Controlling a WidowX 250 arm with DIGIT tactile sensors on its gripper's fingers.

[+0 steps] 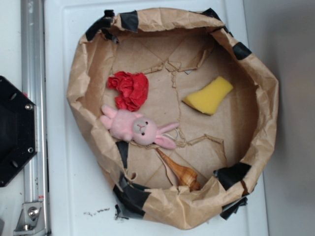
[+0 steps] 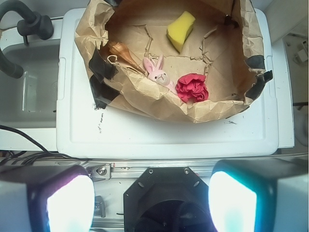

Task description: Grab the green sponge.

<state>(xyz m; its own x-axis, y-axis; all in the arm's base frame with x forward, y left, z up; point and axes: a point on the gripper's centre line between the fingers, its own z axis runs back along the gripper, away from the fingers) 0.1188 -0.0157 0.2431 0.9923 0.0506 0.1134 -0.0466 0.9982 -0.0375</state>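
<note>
The green sponge (image 1: 209, 95) is a yellow foam block lying flat in the right part of a brown paper nest (image 1: 268, 113); in the wrist view it (image 2: 180, 30) lies at the far side of the nest. My gripper (image 2: 151, 200) is open and empty, its two fingers (image 2: 67, 203) wide apart at the bottom of the wrist view. It hangs over the robot's black base (image 2: 166, 198), well short of the nest and far from the sponge. The gripper is out of the exterior view.
A red cloth ball (image 1: 129, 90), a pink plush bunny (image 1: 137, 128) and a brown seashell (image 1: 179, 172) also lie in the nest. The nest sits on a white surface (image 1: 74, 196). A metal rail (image 1: 32, 73) and the black base (image 1: 15, 130) are at the left.
</note>
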